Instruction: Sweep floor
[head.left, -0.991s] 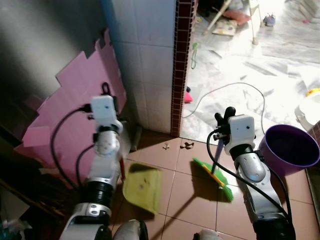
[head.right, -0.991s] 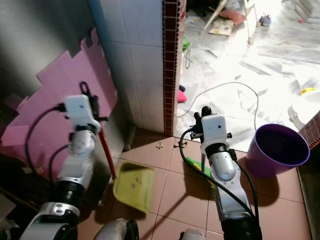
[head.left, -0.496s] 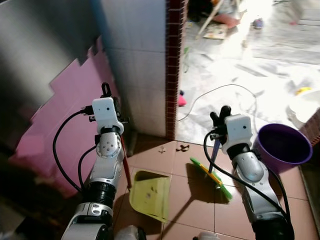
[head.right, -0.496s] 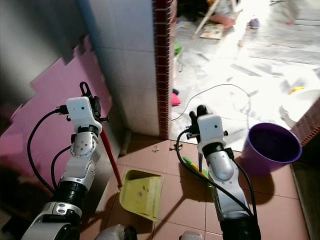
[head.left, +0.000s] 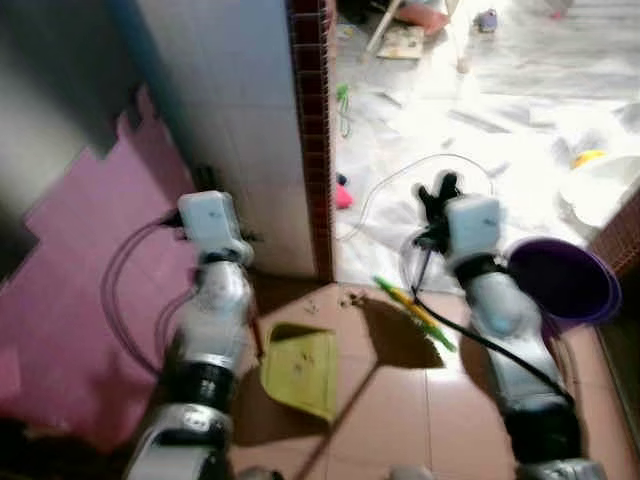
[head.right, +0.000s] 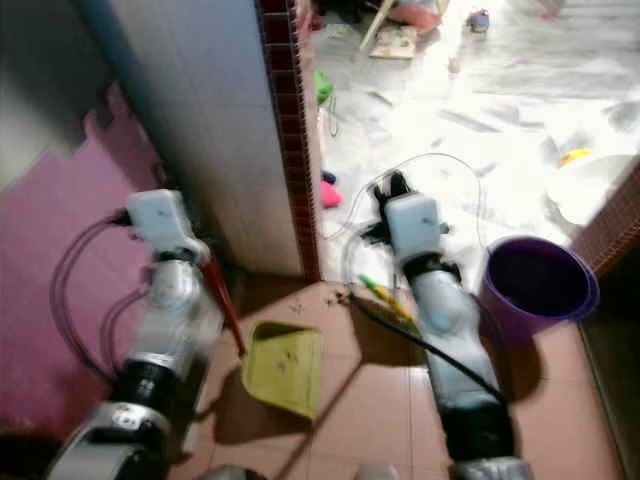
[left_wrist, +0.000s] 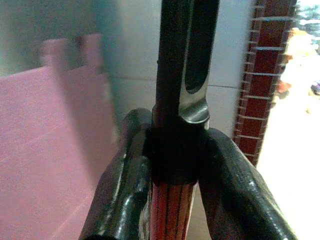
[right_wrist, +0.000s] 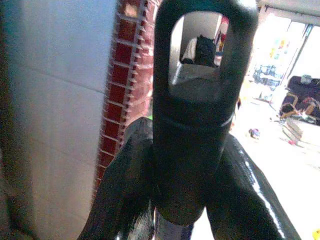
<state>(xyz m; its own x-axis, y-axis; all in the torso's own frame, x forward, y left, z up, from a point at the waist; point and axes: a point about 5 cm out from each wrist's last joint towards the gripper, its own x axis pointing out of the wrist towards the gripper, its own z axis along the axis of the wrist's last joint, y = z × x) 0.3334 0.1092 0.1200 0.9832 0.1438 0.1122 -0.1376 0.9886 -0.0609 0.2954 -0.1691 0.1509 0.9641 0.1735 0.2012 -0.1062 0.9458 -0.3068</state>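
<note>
Head views, blurred: yellow dustpan (head.left: 298, 370) just above the brown floor tiles (head.left: 400, 420) near the brick-edged wall corner (head.left: 310, 150), green broom head (head.left: 412, 312) beside it, purple bucket (head.right: 538, 285) to the right. Left wrist view: left gripper (left_wrist: 172, 165) clenched around the red dustpan handle (left_wrist: 172, 210). Right wrist view: right gripper (right_wrist: 187, 175) clamped on the black broom handle (right_wrist: 192, 110).

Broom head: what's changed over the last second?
The green broom head went from behind the right gripper forward toward the debris by the brick corner. The camera also shifted. The yellow dustpan is held just off the tiles; the left gripper still clamps its red handle.
</note>
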